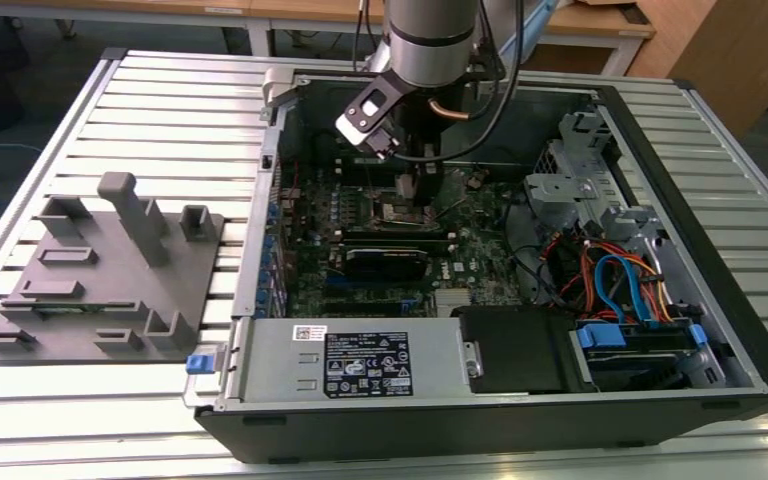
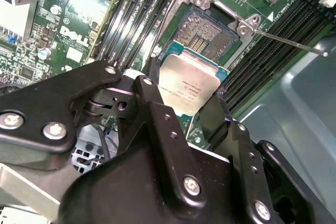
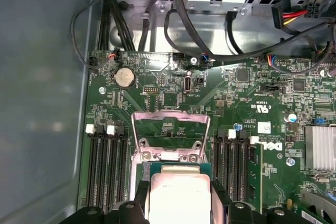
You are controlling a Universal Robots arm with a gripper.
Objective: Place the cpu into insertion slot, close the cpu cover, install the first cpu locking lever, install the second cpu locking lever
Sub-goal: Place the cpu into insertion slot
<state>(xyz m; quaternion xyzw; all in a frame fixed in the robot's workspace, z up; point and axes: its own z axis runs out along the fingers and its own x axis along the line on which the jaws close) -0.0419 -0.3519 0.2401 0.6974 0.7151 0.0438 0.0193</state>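
Observation:
My gripper [image 2: 184, 92] is shut on the cpu [image 2: 193, 83], a flat square chip with a silvery top and a green edge, one black finger on each of two opposite sides. The chip hangs just over the insertion slot [image 2: 210, 29], whose dark pin field with its silver rim lies bare on the green board. In the first wrist view the cpu [image 3: 178, 195] sits between the fingers [image 3: 140, 199], and the cpu cover [image 3: 170, 114] stands raised beyond it. A thin locking lever [image 2: 289, 41] sticks out from the socket. In the exterior view the gripper [image 1: 411, 188] hovers above the slot [image 1: 404, 213].
The open computer case holds a grey power supply box [image 1: 344, 365] at the front and a drive cage with coloured cables [image 1: 624, 290] on the exterior view's right. Long black memory slots [image 3: 105, 166] flank the socket. A grey fixture plate [image 1: 104, 270] lies outside on the exterior view's left.

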